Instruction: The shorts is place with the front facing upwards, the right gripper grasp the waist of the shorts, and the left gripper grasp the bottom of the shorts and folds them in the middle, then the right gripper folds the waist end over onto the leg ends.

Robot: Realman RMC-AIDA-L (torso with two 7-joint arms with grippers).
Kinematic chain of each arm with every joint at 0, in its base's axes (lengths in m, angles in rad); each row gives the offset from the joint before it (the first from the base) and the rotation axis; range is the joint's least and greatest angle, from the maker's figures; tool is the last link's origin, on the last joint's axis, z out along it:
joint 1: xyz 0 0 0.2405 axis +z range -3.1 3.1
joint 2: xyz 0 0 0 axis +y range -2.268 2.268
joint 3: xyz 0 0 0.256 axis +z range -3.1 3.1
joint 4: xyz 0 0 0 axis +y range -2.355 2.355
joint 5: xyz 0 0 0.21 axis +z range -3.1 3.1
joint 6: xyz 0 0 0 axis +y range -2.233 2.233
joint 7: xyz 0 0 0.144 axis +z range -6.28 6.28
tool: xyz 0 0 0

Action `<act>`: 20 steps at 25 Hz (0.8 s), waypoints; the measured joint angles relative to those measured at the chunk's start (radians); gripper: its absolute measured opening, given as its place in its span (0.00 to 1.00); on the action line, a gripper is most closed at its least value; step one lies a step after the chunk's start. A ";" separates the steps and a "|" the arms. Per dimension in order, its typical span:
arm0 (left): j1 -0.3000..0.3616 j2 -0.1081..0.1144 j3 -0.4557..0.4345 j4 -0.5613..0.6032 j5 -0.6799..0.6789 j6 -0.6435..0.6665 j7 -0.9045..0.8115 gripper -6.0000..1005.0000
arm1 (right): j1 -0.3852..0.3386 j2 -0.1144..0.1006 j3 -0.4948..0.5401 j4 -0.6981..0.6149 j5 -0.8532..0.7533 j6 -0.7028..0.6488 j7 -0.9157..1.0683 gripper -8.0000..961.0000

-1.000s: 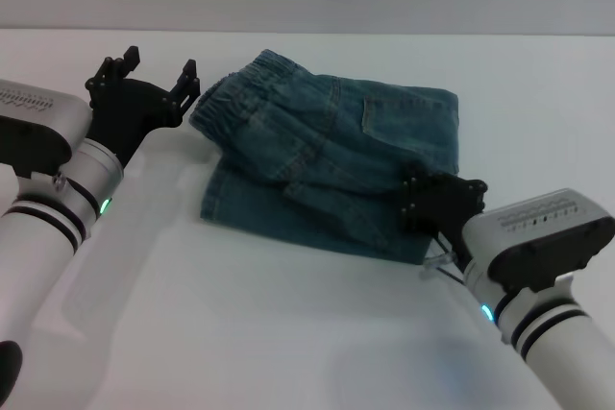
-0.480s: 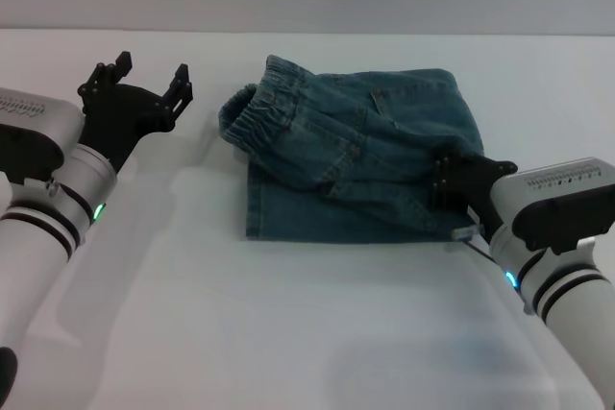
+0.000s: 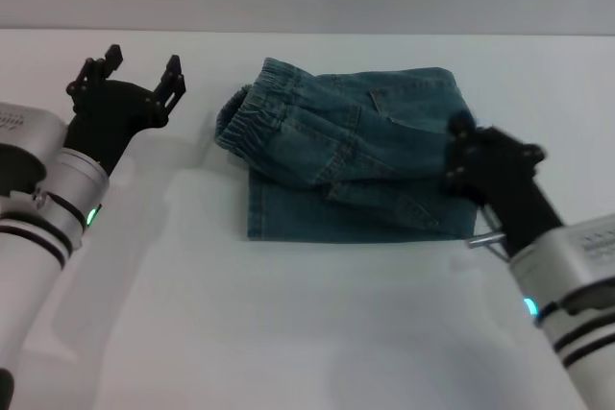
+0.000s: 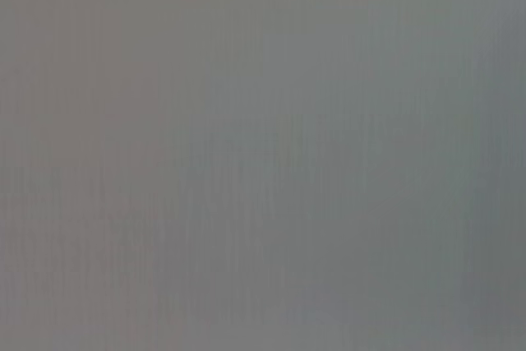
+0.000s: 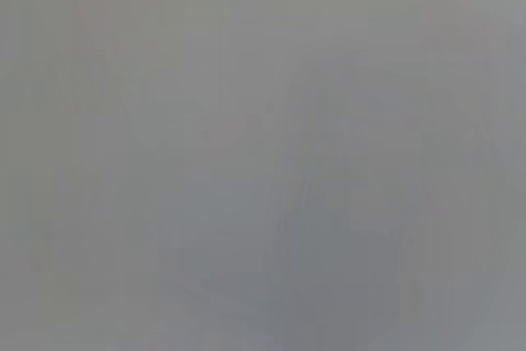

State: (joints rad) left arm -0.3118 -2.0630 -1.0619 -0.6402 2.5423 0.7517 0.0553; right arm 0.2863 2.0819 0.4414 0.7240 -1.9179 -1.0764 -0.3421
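Note:
The blue denim shorts (image 3: pixel 360 165) lie folded in a rough rectangle in the middle of the white table. The waist of the shorts (image 3: pixel 252 114), a puckered elastic band, is on top at the left end of the bundle. A flat lower layer shows along the near edge. My right gripper (image 3: pixel 455 151) sits at the right edge of the shorts, fingers nearly closed, with no cloth visibly pinched. Off to the left of the waist, my left gripper (image 3: pixel 144 69) is open above bare table and touches nothing. Both wrist views are plain grey blanks.
The white table (image 3: pixel 288 333) stretches wide in front of the shorts and on both sides. A grey wall runs behind its far edge.
The shorts slid right and squared up a second ago, then stayed put. My right gripper has lifted off toward the right edge. The left gripper drifted slightly left.

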 joint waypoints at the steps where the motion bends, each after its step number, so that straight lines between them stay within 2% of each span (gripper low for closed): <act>1: 0.003 0.000 0.002 0.002 0.000 0.019 -0.007 0.75 | -0.008 -0.001 -0.002 -0.016 0.000 -0.041 0.000 0.15; 6: 0.024 0.001 0.009 0.012 0.000 0.096 -0.024 0.75 | -0.057 0.000 0.004 -0.139 0.008 -0.285 0.006 0.16; 13: 0.038 -0.001 0.002 0.047 -0.005 0.119 -0.026 0.76 | -0.068 -0.003 0.030 -0.222 0.061 -0.360 0.071 0.18; 20: 0.053 0.000 0.002 0.074 -0.005 0.173 -0.026 0.78 | -0.073 -0.002 0.037 -0.266 0.062 -0.364 0.137 0.46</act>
State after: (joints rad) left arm -0.2585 -2.0632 -1.0600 -0.5664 2.5370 0.9248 0.0291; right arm 0.2129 2.0802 0.4785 0.4579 -1.8559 -1.4405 -0.2054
